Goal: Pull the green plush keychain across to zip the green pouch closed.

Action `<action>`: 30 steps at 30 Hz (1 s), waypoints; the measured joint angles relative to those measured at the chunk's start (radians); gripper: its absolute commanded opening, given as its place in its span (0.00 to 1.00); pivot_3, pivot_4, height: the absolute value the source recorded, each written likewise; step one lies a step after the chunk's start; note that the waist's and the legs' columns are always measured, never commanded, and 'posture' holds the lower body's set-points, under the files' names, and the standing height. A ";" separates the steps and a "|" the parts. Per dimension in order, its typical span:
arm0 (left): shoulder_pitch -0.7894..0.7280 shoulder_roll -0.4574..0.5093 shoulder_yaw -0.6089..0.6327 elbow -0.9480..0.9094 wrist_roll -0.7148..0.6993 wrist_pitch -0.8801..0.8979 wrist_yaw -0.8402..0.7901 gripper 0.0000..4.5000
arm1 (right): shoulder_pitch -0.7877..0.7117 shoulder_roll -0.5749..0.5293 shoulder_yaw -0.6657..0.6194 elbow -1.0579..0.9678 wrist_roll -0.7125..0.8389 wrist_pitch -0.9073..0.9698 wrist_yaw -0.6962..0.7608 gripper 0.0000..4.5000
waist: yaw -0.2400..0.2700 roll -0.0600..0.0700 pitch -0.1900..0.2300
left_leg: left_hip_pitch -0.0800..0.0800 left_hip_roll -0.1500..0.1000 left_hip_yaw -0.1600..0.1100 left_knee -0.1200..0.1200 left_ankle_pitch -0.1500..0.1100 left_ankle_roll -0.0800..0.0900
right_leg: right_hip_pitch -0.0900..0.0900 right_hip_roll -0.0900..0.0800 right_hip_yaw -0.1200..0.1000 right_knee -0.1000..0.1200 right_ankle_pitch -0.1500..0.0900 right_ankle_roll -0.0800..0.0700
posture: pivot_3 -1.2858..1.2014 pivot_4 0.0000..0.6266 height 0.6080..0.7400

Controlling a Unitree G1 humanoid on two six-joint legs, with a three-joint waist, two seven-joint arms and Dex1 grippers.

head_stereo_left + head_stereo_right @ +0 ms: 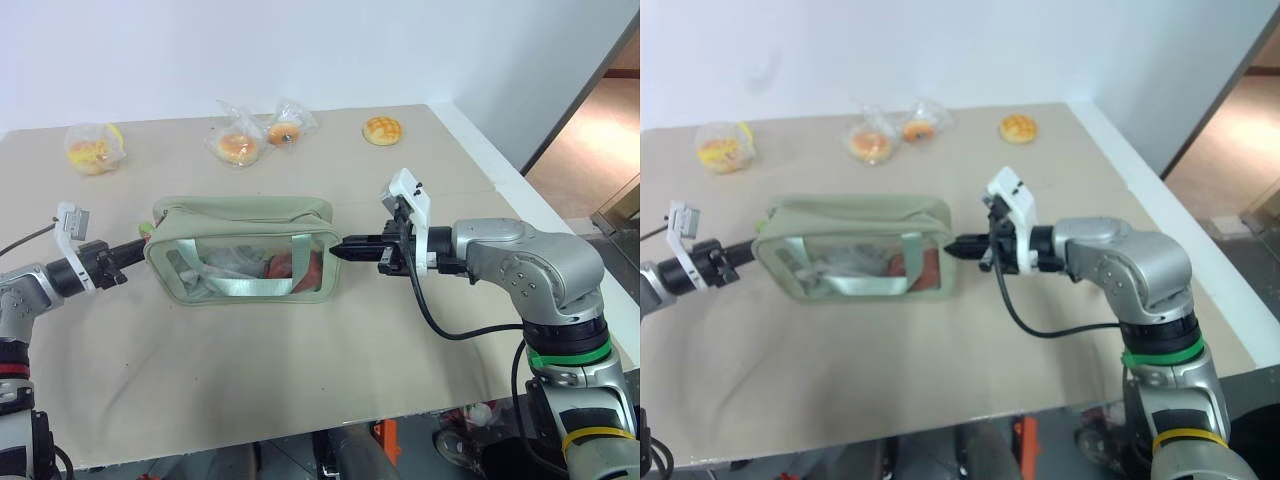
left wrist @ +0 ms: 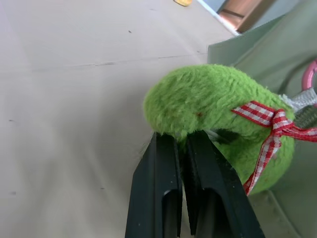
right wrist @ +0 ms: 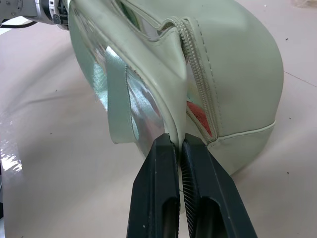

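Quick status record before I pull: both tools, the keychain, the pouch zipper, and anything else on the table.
left tool: shut on the green plush keychain, at the pouch's left end
right tool: shut on the right end of the green pouch
zipper: open, red item visible through the gap
pouch: lying on the table, clear window facing the robot
other items: wrapped buns and a bare bun at the far edge

A pale sage-green pouch (image 1: pixel 243 250) lies lengthwise on the table, its clear window and strap handles facing the camera, its top zipper partly open. A fuzzy lime-green keychain (image 2: pixel 218 114), tied with red checked ribbon, sits at the pouch's left end.
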 measured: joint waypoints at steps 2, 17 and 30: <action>-0.030 0.004 0.002 0.004 0.009 -0.028 0.016 0.01 | 0.000 0.000 0.000 0.001 -0.001 -0.003 0.001 0.00 | 0.001 0.000 0.000 | 0.000 0.000 0.000 0.000 0.000 0.000 | 0.000 0.000 0.000 0.000 0.000 0.000 | 0.52 0.24 1.00; -0.334 -0.024 -0.170 -0.210 0.064 -0.188 -0.066 0.01 | 0.000 -0.002 0.005 0.022 -0.012 -0.021 0.009 0.00 | 0.001 0.000 0.000 | -0.001 -0.001 0.002 0.002 0.000 0.000 | 0.000 0.000 0.003 0.000 0.001 0.002 | 0.52 0.24 1.00; -0.443 0.035 -0.333 -0.434 0.064 -0.180 -0.350 0.01 | 0.009 0.002 0.005 0.033 -0.017 -0.022 -0.001 0.00 | -0.004 0.000 0.000 | 0.000 0.000 0.002 0.001 0.000 0.000 | 0.000 0.003 0.004 0.000 0.001 0.002 | 0.52 0.24 1.00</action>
